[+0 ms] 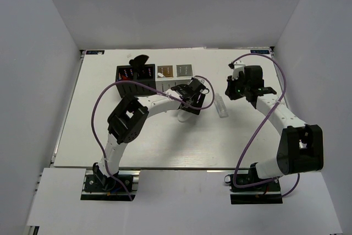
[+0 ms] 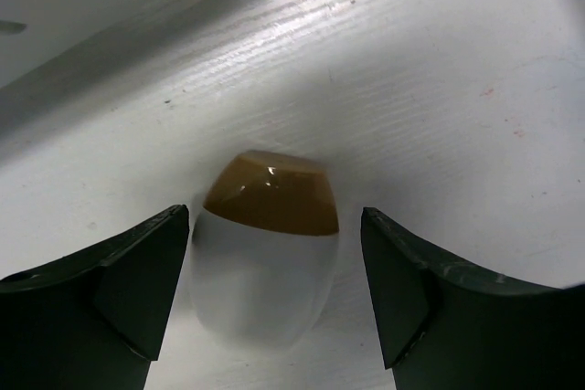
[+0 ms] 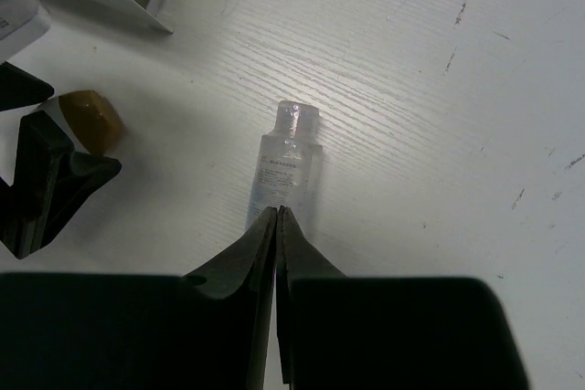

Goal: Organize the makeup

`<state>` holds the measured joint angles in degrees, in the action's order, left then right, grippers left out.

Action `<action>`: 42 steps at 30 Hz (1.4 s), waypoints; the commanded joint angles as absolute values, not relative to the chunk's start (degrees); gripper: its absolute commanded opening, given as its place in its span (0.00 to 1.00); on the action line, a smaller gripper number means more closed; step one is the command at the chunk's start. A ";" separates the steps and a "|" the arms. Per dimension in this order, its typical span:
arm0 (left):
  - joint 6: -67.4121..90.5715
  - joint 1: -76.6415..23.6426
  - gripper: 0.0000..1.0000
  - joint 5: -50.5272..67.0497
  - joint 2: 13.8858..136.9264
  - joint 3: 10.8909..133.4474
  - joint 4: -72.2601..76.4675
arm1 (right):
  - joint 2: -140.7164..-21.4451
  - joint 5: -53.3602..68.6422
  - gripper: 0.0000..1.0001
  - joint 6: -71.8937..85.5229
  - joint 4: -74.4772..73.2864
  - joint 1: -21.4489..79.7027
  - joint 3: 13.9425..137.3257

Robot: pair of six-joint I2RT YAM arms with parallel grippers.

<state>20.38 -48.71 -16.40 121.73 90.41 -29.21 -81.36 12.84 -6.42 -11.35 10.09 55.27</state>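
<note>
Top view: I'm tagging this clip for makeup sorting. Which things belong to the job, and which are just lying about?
Job: egg-shaped sponge, clear bottle, red pencils, black brush.
Not makeup: black compartment box, white compartment box, purple cables.

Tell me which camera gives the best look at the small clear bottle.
The right wrist view. The clear bottle lies on its side just beyond the tips of the shut right gripper, with its cap and label visible. The top external view shows it only as a small, faint pale shape. The left wrist view does not show it.
</note>
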 commanded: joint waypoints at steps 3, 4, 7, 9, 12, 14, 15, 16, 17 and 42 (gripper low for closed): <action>20.04 -49.74 0.85 -14.24 120.94 88.95 -29.79 | -79.98 13.80 0.08 -6.15 -9.14 9.93 55.37; 20.21 -49.75 0.85 -14.24 120.85 88.77 -29.97 | -79.98 13.97 0.08 -6.15 -9.14 9.67 55.28; 20.39 -49.75 0.82 -13.97 121.20 88.68 -30.50 | -79.98 14.24 0.09 -5.98 -9.14 9.58 55.28; 20.48 -49.75 0.79 -13.97 121.72 89.03 -30.93 | -79.89 14.33 0.09 -6.06 -9.32 9.76 55.55; 20.48 -49.75 0.69 -13.62 122.17 89.47 -31.46 | -79.72 14.33 0.09 -6.06 -9.32 9.58 55.46; 20.30 -49.75 0.57 -13.01 121.73 89.56 -31.29 | -79.63 14.24 0.09 -6.15 -9.40 9.76 55.55; 20.39 -49.75 0.44 -12.75 120.68 89.65 -30.94 | -79.45 14.24 0.09 -6.33 -9.40 9.76 55.46; 20.39 -49.75 0.38 -12.31 119.80 90.00 -30.85 | -79.28 14.33 0.09 -6.24 -9.58 9.67 55.28; 20.39 -49.75 0.33 -12.13 118.66 90.00 -29.89 | -79.19 14.33 0.09 -6.33 -9.58 9.75 55.20; 18.63 -33.31 0.00 -16.70 100.54 85.87 6.92 | -78.14 15.21 0.09 -6.77 -8.44 9.75 53.35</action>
<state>19.51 -34.04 -15.35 100.95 86.74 -3.36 -80.18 14.74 -6.44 -10.17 9.80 53.91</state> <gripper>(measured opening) 0.714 0.088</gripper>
